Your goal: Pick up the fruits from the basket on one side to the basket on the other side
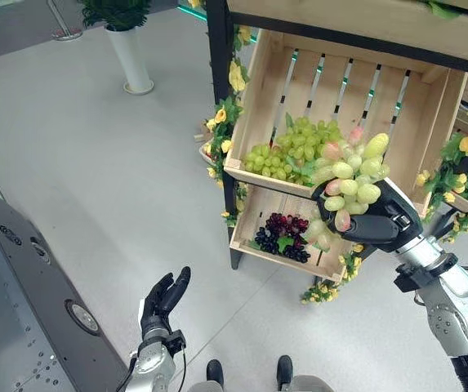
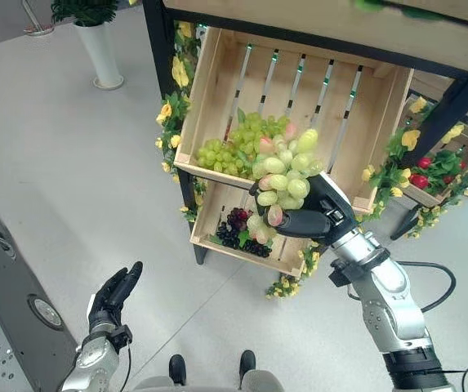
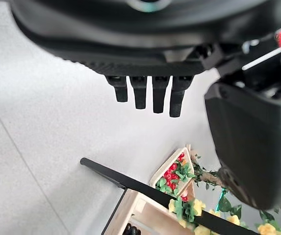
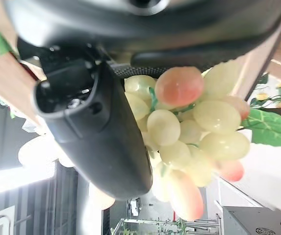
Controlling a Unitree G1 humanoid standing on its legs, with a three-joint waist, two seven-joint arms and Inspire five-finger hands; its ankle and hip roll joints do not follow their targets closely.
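The right hand (image 1: 378,219) grasps a pale green-pink grape bunch (image 1: 349,179), partly hiding the upper wooden crate (image 1: 332,98); the left hand (image 1: 163,300) hangs released, fingers straight.

A dark-framed shelf rack (image 1: 218,98) is carrying two wooden crates: the upper crate (image 1: 397,106) is holding green grapes (image 1: 287,151). The lower crate (image 1: 260,214) is holding what look like dark purple grapes (image 1: 285,235).

The upper crate (image 1: 356,98) is pale, unfinished slatted wood with matt grain. The grape bunch (image 1: 349,181) in front of it has smooth, waxy, glossy skins. The right hand (image 1: 381,222) beside the bunch is matt black plastic. The floor (image 1: 95,163) below is smooth, light grey, faintly sheened.
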